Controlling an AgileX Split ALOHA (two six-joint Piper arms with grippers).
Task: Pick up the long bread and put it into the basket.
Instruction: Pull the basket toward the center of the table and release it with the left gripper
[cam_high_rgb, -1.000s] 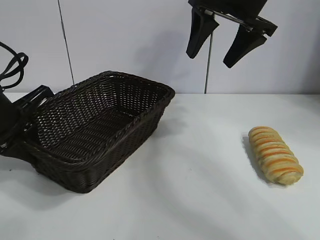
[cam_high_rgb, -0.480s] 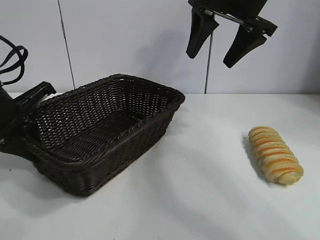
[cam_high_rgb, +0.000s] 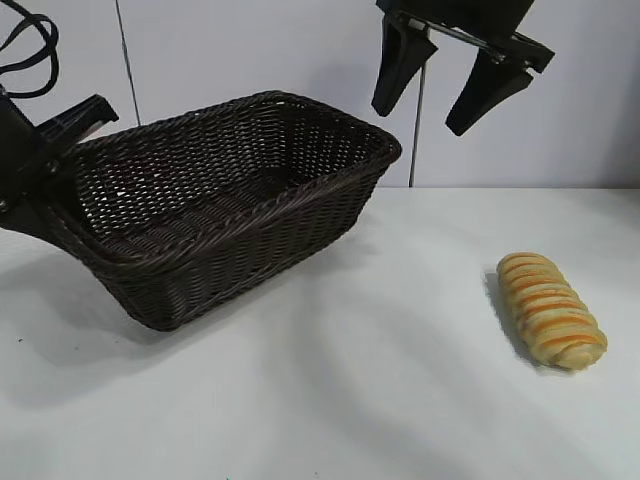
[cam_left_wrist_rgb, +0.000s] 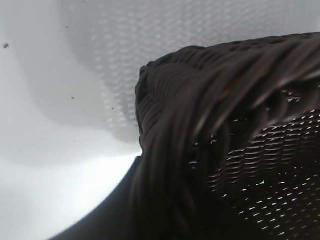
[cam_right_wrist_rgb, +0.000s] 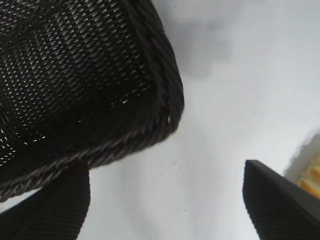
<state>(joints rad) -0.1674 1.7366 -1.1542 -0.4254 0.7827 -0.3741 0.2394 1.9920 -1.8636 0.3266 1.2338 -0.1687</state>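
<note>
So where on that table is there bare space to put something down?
The widest free patch is the white table between the basket and the bread, running to the front edge. The basket's inside is bare too, though it hangs tilted in the left gripper. The far side is tighter: the open right gripper hangs above it.

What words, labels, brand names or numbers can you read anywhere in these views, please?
None: no readable text, label, brand or number shows on the basket, the long bread, the table or either arm.
</note>
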